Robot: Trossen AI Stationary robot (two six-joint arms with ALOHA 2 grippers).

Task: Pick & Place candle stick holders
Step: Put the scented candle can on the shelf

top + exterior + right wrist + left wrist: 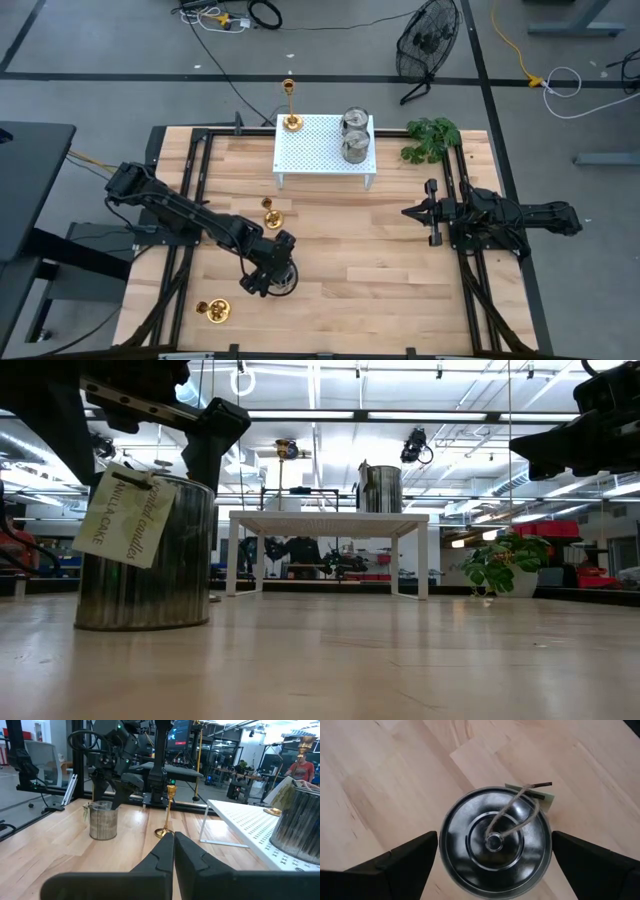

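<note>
A squat silver can-like holder (pixel 285 281) with a paper tag (pixel 125 515) stands upright on the table near the front left. My left gripper (pixel 272 272) is open above it, one finger on either side of its top (pixel 495 842). One gold holder (pixel 272 215) stands on the table and another (pixel 213 311) stands near the front left edge. A third gold holder (pixel 291 120) and two silver cans (pixel 355 135) stand on the white rack (pixel 310 160). My right gripper (pixel 408 213) is shut and empty at the right.
The white perforated rack stands on legs at the table's far middle. A green leafy plant (pixel 432 138) sits at the far right. Bare wood lies between the two arms. A fan (pixel 428 40) and cables are on the floor beyond the table.
</note>
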